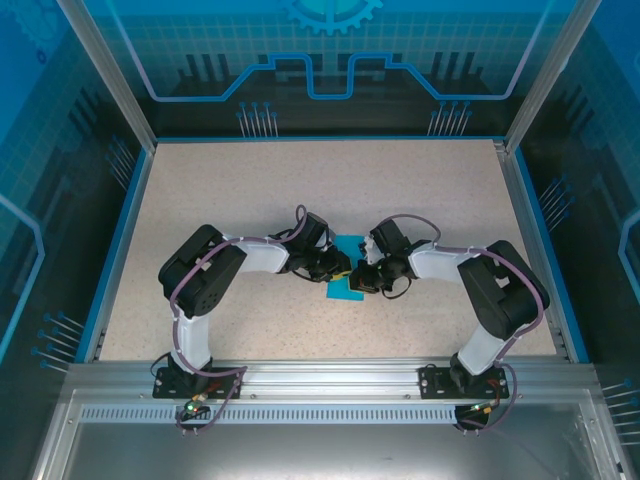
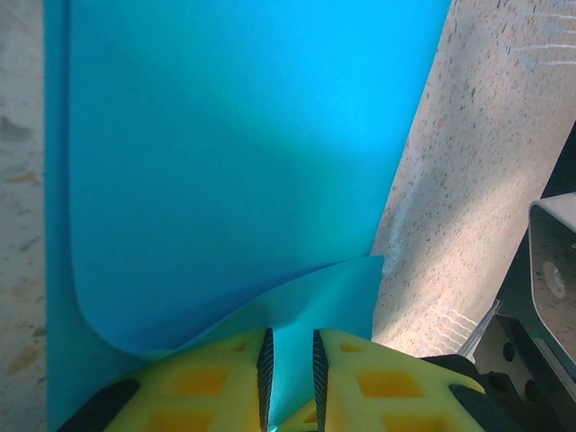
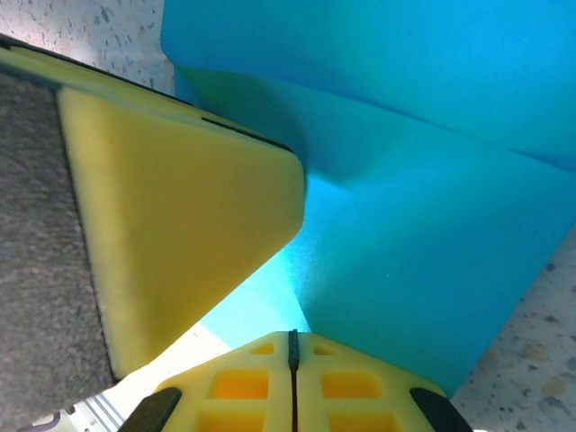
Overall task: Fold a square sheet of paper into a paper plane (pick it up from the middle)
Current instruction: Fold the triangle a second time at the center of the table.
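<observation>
The square sheet of paper [image 1: 345,291], teal-blue, lies at the table's middle with both grippers meeting over it. In the left wrist view the sheet [image 2: 243,162] lies flat, and a raised flap [image 2: 333,288] curls up from its near edge. That flap runs between the pads of my left gripper [image 2: 290,360], which stand narrowly apart. My right gripper [image 3: 292,337] is shut, and the flap's edge [image 3: 405,270] ends right at its tip. The left gripper's yellow finger [image 3: 180,207] stands close beside it. From above, the left gripper [image 1: 340,270] and right gripper [image 1: 362,277] nearly touch. A paper plane is out of view.
The speckled beige table [image 1: 250,190] is ringed by a blue rim and metal posts. The right arm's grey housing [image 2: 553,270] sits close on the right of the left wrist view. Both arm bases stand at the near rail [image 1: 320,375].
</observation>
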